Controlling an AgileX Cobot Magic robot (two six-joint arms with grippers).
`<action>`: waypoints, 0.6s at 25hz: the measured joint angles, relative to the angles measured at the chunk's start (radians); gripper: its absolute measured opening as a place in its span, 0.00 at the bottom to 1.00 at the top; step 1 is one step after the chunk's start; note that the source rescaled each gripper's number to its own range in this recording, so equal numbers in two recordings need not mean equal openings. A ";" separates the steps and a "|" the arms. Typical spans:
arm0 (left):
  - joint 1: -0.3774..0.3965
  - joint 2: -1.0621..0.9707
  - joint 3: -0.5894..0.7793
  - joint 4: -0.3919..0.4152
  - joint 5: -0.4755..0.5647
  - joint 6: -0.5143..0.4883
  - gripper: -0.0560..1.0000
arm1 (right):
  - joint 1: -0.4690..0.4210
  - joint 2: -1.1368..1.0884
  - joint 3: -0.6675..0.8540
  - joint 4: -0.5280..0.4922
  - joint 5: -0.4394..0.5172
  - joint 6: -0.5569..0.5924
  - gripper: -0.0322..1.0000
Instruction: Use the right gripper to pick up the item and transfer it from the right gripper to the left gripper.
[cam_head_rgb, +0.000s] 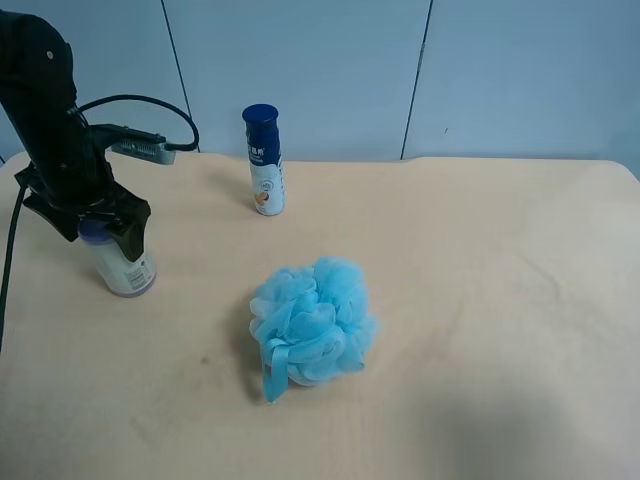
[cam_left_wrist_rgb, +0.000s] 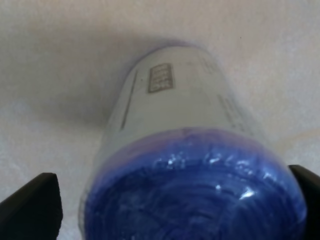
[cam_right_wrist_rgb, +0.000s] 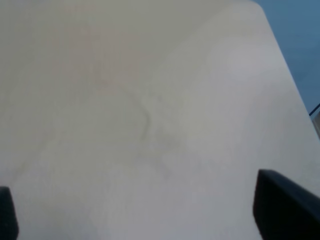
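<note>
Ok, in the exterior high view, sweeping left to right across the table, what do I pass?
Left gripper over the white container → dark-blue-capped bottle → light-blue bath sponge. The gripper and container overlap, so they share one spot.

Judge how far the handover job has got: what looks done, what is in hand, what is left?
Done: the pickup and the transfer, it seems; the item stands on the table. In hand: the left gripper straddles its lid, with a gap beside one finger in the left wrist view, so it probably has no grip any more. Left: the right gripper is open over bare table, so only the left gripper's withdrawal seems outstanding.
</note>
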 joint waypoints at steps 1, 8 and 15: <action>0.000 -0.004 0.000 0.000 0.000 0.000 0.68 | 0.000 0.000 0.000 0.000 0.000 0.000 0.78; 0.000 -0.090 0.000 -0.027 0.020 -0.003 0.68 | 0.000 0.000 0.000 0.000 0.000 0.000 0.78; 0.000 -0.288 0.000 -0.028 0.070 -0.003 0.68 | 0.000 0.000 0.000 0.000 0.000 0.000 0.78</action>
